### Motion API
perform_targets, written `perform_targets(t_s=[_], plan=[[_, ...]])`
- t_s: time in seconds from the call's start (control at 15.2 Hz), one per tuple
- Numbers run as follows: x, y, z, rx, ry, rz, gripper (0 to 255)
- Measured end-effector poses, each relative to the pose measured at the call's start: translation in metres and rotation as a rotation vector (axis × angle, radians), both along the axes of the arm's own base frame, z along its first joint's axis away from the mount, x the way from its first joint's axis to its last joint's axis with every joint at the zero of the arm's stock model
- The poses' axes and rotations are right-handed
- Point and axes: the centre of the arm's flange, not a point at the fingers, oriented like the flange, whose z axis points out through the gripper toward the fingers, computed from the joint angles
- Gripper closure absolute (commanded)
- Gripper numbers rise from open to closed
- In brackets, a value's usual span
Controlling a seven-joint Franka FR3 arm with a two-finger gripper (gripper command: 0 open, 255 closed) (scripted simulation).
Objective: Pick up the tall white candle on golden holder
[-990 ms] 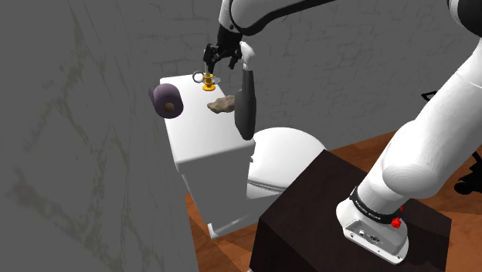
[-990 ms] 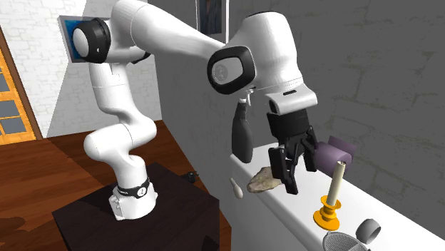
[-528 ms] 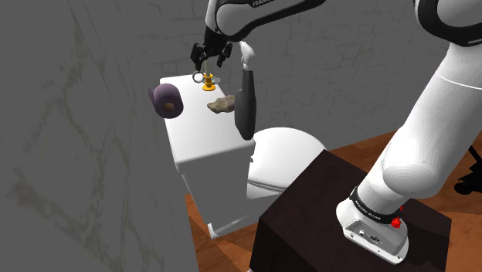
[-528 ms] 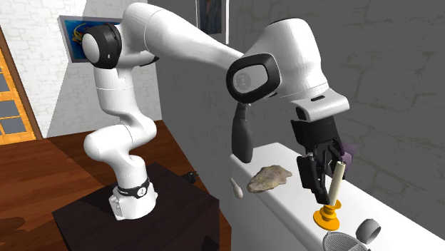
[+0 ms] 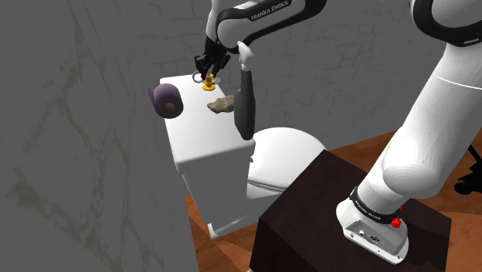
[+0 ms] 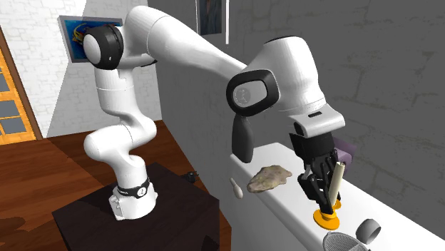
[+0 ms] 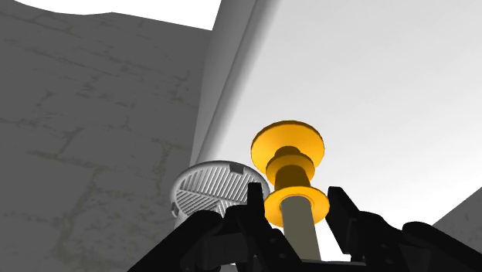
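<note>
Gripper (image 7: 299, 197) straddles the candle (image 7: 300, 232), jaws a bit open, nothing held yet, so I'd say squeeze next, then lift straight up.

Pale cream for the tall slim candle (image 6: 336, 180), shiny golden orange for its ringed holder (image 7: 287, 144). All-black gripper (image 6: 321, 194), plain white arm (image 6: 178, 39) with dark joints. Dusky purple on the paper roll (image 5: 166, 100), mottled tan-grey on the lumpy stone (image 5: 222, 105), dark charcoal plus a white cap on the tall bottle (image 5: 246, 104). Light grey with a slatted stripe pattern on the round strainer (image 7: 212, 189). Plain white toilet tank (image 5: 202, 143), grey wall (image 5: 77, 154) with faint veiny cracks, reddish-brown wood floor (image 6: 50, 167), very dark brown box stand (image 5: 309, 209).
</note>
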Motion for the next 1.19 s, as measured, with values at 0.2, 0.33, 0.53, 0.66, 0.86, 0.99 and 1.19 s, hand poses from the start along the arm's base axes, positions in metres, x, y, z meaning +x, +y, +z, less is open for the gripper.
perform_targets(t_s=[0.2,0.33,0.53,0.66,0.86,0.99,1.19], plan=[[0.0,0.0,0.0,0.0,0.0,0.0,255],[0.0,0.0,0.0,0.0,0.0,0.0,255],[0.0,0.0,0.0,0.0,0.0,0.0,255],[0.001,0.0,0.006,0.0,0.0,0.0,255],[0.0,0.0,0.021,0.0,-0.001,0.0,255],[0.0,0.001,0.032,0.0,-0.001,0.0,255],[-0.001,0.0,0.047,0.0,-0.001,0.0,255]])
